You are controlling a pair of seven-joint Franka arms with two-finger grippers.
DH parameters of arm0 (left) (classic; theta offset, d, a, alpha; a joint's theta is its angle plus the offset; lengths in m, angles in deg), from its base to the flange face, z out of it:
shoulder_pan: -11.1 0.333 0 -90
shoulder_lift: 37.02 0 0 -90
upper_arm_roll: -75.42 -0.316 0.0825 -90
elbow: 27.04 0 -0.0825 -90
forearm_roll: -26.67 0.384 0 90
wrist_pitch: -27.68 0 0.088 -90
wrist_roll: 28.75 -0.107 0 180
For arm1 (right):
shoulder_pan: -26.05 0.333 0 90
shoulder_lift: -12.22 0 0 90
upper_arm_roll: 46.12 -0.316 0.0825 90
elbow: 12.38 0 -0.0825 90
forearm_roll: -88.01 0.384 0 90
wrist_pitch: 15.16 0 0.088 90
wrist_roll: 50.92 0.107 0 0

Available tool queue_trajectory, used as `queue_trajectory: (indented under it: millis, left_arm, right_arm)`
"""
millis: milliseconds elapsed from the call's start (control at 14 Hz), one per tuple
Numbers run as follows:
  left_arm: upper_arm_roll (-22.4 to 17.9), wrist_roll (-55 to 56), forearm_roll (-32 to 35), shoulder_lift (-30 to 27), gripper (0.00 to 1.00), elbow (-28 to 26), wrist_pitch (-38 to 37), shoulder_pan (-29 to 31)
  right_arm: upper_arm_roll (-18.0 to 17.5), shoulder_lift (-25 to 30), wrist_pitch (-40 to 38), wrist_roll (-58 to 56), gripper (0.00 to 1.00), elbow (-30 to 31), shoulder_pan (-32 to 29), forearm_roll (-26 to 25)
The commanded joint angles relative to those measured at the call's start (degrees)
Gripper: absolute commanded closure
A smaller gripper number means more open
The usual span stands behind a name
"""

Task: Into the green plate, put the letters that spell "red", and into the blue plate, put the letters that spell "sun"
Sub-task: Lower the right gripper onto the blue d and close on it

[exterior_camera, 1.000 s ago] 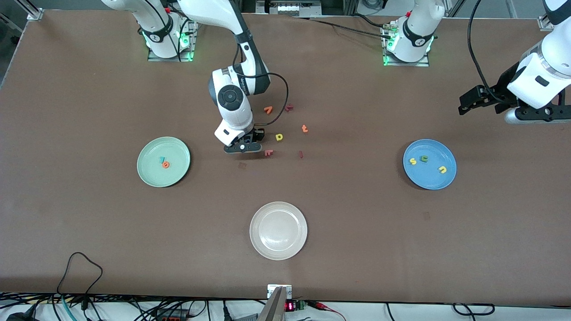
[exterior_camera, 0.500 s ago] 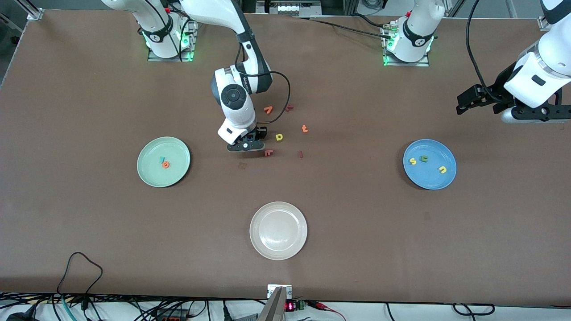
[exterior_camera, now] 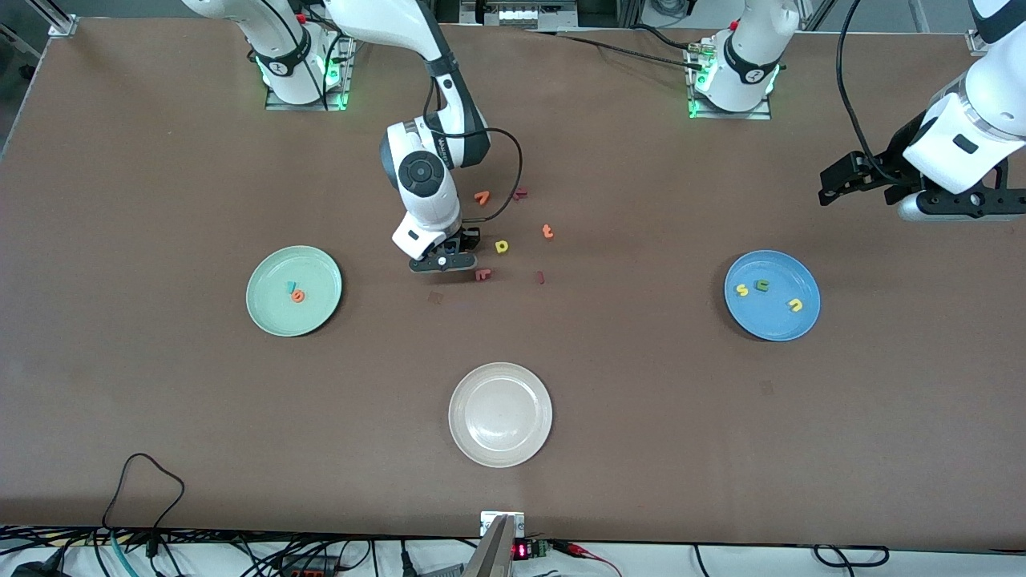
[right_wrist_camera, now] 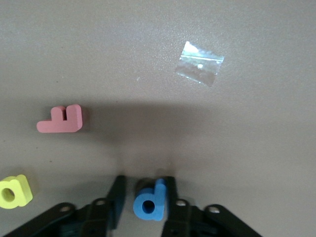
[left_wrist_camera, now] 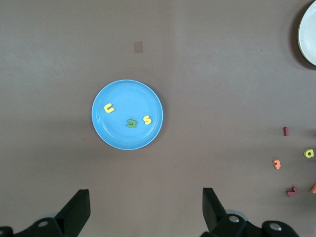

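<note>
Right gripper [right_wrist_camera: 144, 196] down at the table, fingers [right_wrist_camera: 117, 197] bracketing the blue "d" [right_wrist_camera: 149, 204]!

One finger touches the letter, the other sits a hair off; whether it's pinched, I can't tell. Teal "r" [exterior_camera: 290, 285] and orange "e" [exterior_camera: 298, 296] lie in the green plate [exterior_camera: 268, 276]; "s" [exterior_camera: 742, 290], "u" [exterior_camera: 794, 304], "n" [exterior_camera: 761, 284] in the blue plate [exterior_camera: 804, 282]. Left gripper [left_wrist_camera: 143, 210] waits spread wide above that plate.

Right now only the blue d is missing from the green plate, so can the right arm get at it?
Probably yes. The right gripper is down at the table with the blue d between its fingers, nothing blocking; whether it is gripped I cannot tell.
</note>
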Motion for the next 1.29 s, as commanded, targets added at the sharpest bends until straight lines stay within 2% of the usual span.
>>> queue_trajectory:
  millis: [0,214,929,1000,1071,1214]
  left_arm:
    - [-0.11,-1.05,-0.42,-0.15,0.00,0.59,-0.72,-0.48]
    - [-0.11,-1.05,-0.42,-0.15,0.00,0.59,-0.63,-0.31]
    - [-0.11,-1.14,-0.42,-0.06,0.00,0.59,-0.72,-0.22]
    - [-0.11,-1.14,-0.42,-0.15,0.00,0.59,-0.72,-0.22]
    - [-0.11,-1.14,-0.42,-0.15,0.00,0.59,-0.72,-0.22]
    - [-0.11,-1.14,-0.42,-0.15,0.00,0.59,-0.72,-0.13]
  right_arm:
    - [0.19,-1.09,-0.61,-0.28,0.87,-0.05,0.77,0.96]
    - [0.27,-0.92,-0.52,-0.20,0.97,-0.40,0.68,0.96]
    - [0.28,-0.74,-0.61,0.24,0.95,-0.40,0.95,0.96]
    - [0.28,-0.74,-0.61,0.16,0.90,-0.40,0.86,0.96]
    - [0.28,-0.74,-0.61,0.24,0.76,-0.40,0.77,1.05]
    - [0.27,-0.74,-1.05,0.16,0.65,-0.32,0.77,0.96]
